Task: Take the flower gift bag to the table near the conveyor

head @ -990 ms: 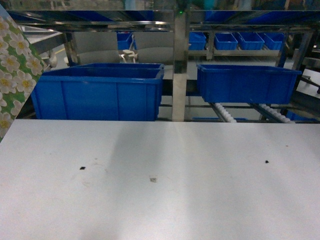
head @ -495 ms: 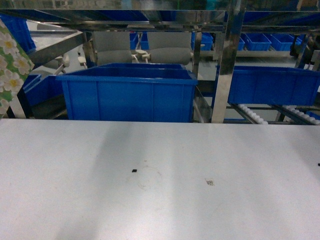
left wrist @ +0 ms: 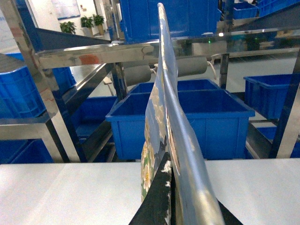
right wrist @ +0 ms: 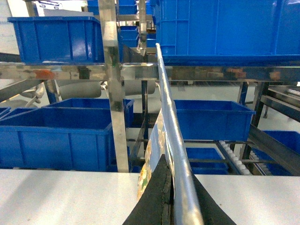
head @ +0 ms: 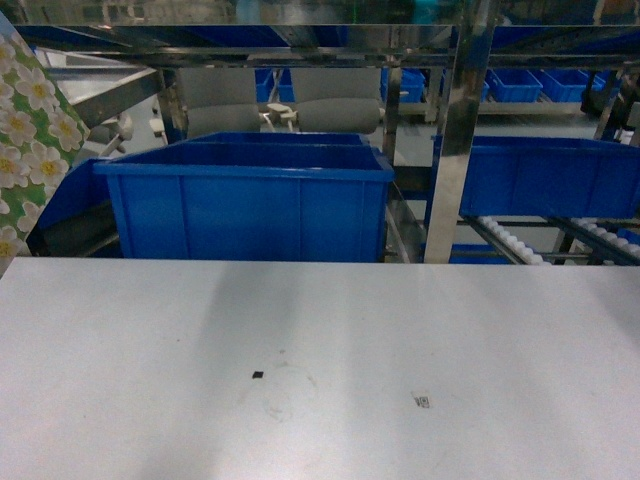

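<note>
Flower gift bag (head: 25, 150): one in the head view, at the far left edge, raised over the bench's (head: 320, 340) left margin.
Left hand (left wrist: 171, 187): pressed together on the bag's lower edge; the bag rises edge-on above it.
Right hand (right wrist: 171, 187): likewise pinching a floral bag edge-on; same bag or a second, cannot tell.
Blue bins: two large, (head: 245, 205) and (head: 545, 180), behind the bench.
Conveyor (head: 510, 240): white rollers, right rear.
Bench surface: pale grey, one code sticker (head: 421, 401).

Flowered paper gift bag held up, edge-on to our wrist cameras

We see the white-and-yellow flowered paper gift bag (head: 25, 150) at our head view's left edge, above the pale grey matte worktop (head: 320, 370); white-roller steel conveyor tracks (head: 510, 238) lie beyond.
</note>
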Motion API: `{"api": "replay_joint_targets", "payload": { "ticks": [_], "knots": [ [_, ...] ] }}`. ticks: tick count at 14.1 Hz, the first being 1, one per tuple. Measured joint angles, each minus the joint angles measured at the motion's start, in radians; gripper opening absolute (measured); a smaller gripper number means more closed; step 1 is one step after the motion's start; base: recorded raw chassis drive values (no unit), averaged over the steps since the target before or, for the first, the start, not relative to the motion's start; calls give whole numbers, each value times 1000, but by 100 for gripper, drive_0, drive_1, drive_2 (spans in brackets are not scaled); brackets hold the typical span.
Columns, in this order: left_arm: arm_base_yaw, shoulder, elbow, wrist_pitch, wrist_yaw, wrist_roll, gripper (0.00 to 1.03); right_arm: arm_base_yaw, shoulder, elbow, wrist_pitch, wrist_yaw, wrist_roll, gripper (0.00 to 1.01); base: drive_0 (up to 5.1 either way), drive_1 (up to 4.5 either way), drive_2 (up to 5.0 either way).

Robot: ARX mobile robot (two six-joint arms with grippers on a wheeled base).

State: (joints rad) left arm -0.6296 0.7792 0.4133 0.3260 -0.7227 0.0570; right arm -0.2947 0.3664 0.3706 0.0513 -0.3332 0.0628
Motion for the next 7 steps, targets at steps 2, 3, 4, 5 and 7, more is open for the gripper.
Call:
{"api": "replay_joint_targets", "payload": {
  "ticks": [2, 3, 4, 5, 7],
  "knots": [
    [0, 0, 0, 0, 0, 0, 2, 0, 0, 0, 0, 0, 0, 2, 9, 438, -419],
    [0, 0, 0, 4, 0, 0, 2, 0, 0, 0, 2, 0, 0, 2, 0, 0, 0],
    [0, 9, 0, -5, 1, 0, 2, 0, 10, 0, -3, 0, 0, 2, 0, 0, 0],
    [1, 7, 0, 1, 0, 0, 2, 0, 10, 0, -5, 0, 0, 2, 0, 0, 0],
    [1, 7, 0, 0, 0, 0, 2, 0, 3, 0, -1, 0, 0, 2, 188, -83, -83]
  ]
}}
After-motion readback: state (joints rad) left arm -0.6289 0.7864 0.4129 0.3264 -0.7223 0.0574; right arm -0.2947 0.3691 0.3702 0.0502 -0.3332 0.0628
